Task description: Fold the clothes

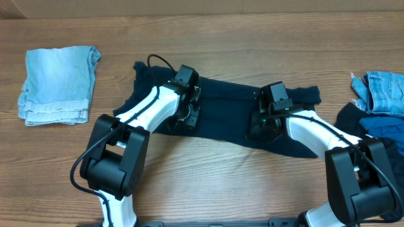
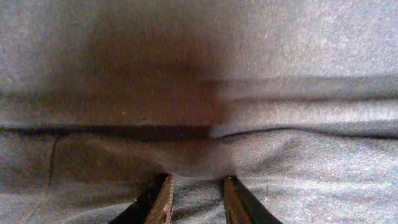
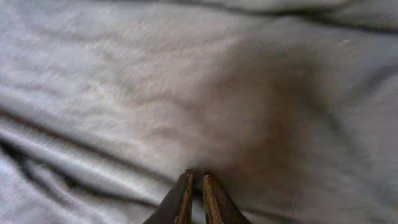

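From overhead, a long dark garment point(image 1: 227, 113) lies spread across the middle of the wooden worktop point(image 1: 208, 183), running from upper left to lower right, with much of its middle covered by the two arms. The left claw point(image 1: 187, 108) is down on its left part and the right claw point(image 1: 260, 126) on its right part. Both are seen from above, so their fingertips are hidden under the wrist housings. A folded light-blue denim piece point(image 1: 60, 85) lies well apart at the far left, and a heap of denim and dark clothes point(image 1: 379, 104) is cut off by the right edge. In the left wrist view, blurred dark cloth with a long crease fills the frame. The two fingers point(image 2: 158, 202) stand partly apart at the bottom edge with cloth bulging in the gap, and I cannot tell whether they clamp it. In the right wrist view the cloth looks pale and soft-focused. The fingers point(image 3: 180, 199) here are closed almost together, tips at the fabric, and whether a thin fold is caught between them cannot be made out.
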Robot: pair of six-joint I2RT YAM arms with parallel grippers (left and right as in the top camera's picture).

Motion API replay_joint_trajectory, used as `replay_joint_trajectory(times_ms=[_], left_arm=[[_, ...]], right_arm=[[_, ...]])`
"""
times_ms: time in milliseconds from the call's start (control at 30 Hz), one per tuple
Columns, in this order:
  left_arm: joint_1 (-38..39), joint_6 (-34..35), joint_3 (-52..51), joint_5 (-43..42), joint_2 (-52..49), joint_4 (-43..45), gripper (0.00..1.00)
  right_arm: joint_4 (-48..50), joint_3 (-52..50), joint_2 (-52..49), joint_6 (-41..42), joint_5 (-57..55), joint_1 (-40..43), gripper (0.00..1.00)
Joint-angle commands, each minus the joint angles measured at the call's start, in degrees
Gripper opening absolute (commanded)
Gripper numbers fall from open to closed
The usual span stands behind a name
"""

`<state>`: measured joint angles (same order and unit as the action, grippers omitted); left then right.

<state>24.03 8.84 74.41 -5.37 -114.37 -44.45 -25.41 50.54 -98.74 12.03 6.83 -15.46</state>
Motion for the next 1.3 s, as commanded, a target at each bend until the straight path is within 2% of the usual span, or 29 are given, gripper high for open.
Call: replay_joint_trajectory(times_ms=[0, 100, 167, 267, 533, 700, 867, 1033, 1133, 1233, 1267], left_arm=[[0.3, 0.2, -3.0, 2.9, -3.0, -3.1, 0.31], [0.3, 0.2, -3.0, 4.7, -3.0, -4.2, 0.29], [0.3, 0.2, -3.0, 4.7, -3.0, -4.2, 0.29], [0.3, -0.1, -3.0, 4.8, -3.0, -4.7, 0.29], [0.3, 0.0, -3.0, 4.9, -3.0, -3.1, 0.33], [0.3, 0.6, -3.0, 3.3, -3.0, -1.8, 0.32], [0.3, 0.6, -3.0, 3.2, -3.0, -2.1, 0.32], [0.3, 0.6, -3.0, 3.0, -3.0, -3.6, 0.31], [0.3, 0.6, -3.0, 4.6, -3.0, -3.7, 0.31], [0.3, 0.6, -3.0, 4.7, -3.0, -3.6, 0.32], [0.3, 0.5, -3.0, 4.8, -3.0, -3.4, 0.32]], right_arm=[[1.6, -0.3, 0.4, 0.4, -5.9, 0.9, 0.11], [2.9, -0.3, 0.4, 0.7, -5.7, 4.1, 0.10], [3.0, 0.2, 0.4, 0.5, -4.6, 5.7, 0.06], [-3.4, 4.9, 3.1, -0.1, 4.7, 5.7, 0.07], [-15.8, 4.7, 8.5, -2.3, 13.9, 3.9, 0.12], [-6.7, -0.8, 5.9, -2.2, 11.2, -1.9, 0.08], [-0.1, -0.8, -3.9, -2.0, 7.8, -2.5, 0.06], [4.6, -0.8, -4.9, 1.9, -1.1, -2.4, 0.05], [4.8, -0.7, -4.9, 3.2, -6.9, -2.3, 0.05], [5.5, -0.3, -4.9, 3.2, -7.2, -1.2, 0.05], [2.8, 1.4, -4.5, 3.0, -5.9, -1.0, 0.08]])
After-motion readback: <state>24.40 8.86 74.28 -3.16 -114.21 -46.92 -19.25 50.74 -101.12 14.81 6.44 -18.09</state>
